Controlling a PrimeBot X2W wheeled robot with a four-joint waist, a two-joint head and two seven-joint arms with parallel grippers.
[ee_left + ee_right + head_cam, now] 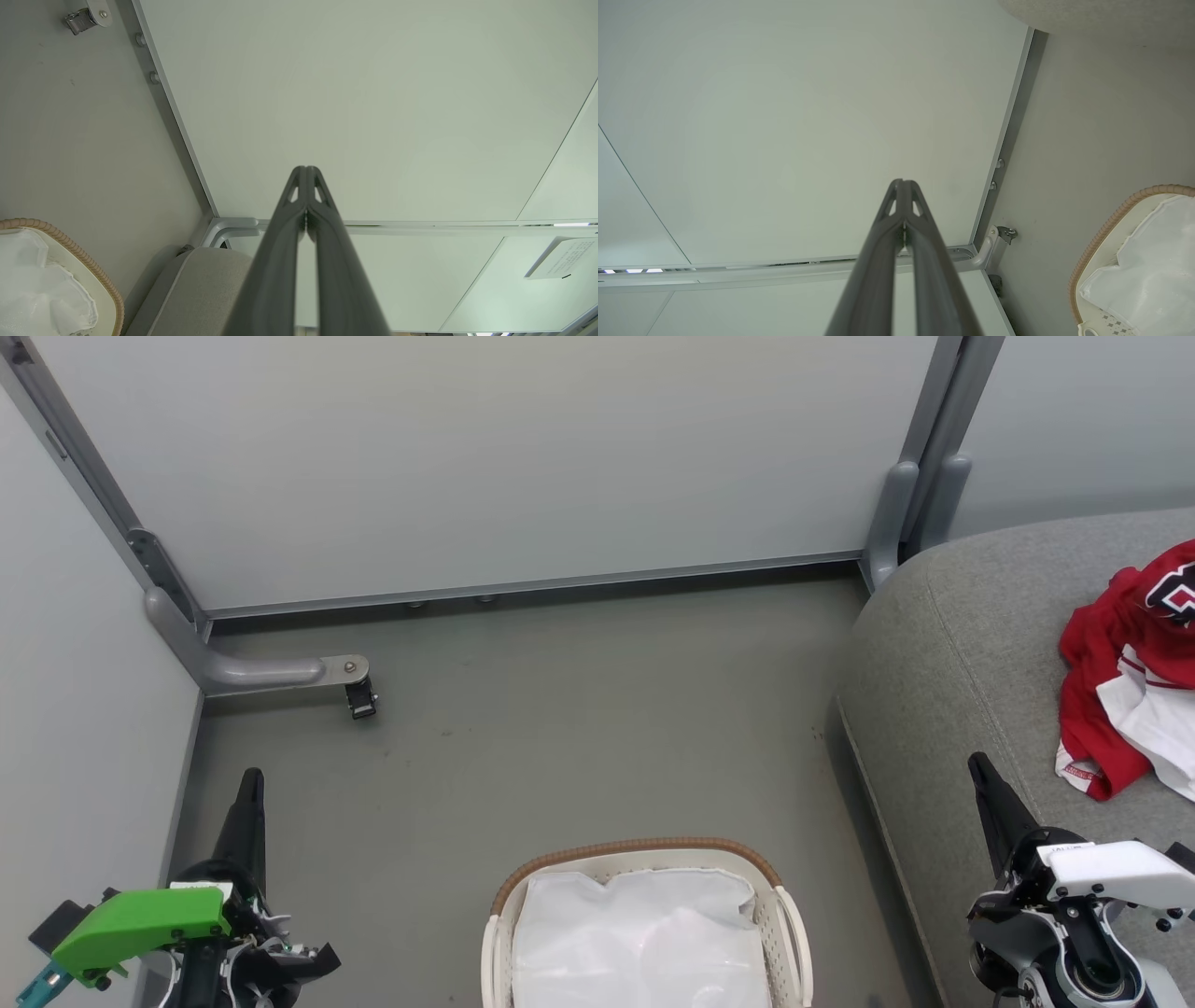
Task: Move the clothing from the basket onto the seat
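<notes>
Where the clothing (1125, 681) lies: on the seat (962, 644), a red and white heap set well in from the seat's rounded front edge, short of its far corner, and cut off by the right side of the head view.
Clothing, detail: red cloth wraps a white part; a striped trim band shows at the heap's near end, dark lettering at its far end.
Seat: grey fabric with a stitched seam along its front edge; it stands on the floor (579, 709), its far corner close to the post (896, 523).
Basket (635, 849): on the floor, toward the floor's near edge, just beside the seat's front edge yet apart from it; brown woven rim, white perforated wall.
Liner (644, 933): white, crumpled, lying inside the basket.
Left gripper (250, 777): low by the floor's left edge, beside the side panel (75, 709); in the left wrist view its fingers (280, 261) are pressed together, tips meeting.
Right gripper (978, 765): above the seat's front edge, near the clothing but apart from it; in the right wrist view its fingers (878, 270) are likewise pressed together, tips meeting.
Panel (485, 457): pale, standing along the floor's far edge.
Caster (359, 698): dark, on a grey bracket near the floor's far left corner.
</notes>
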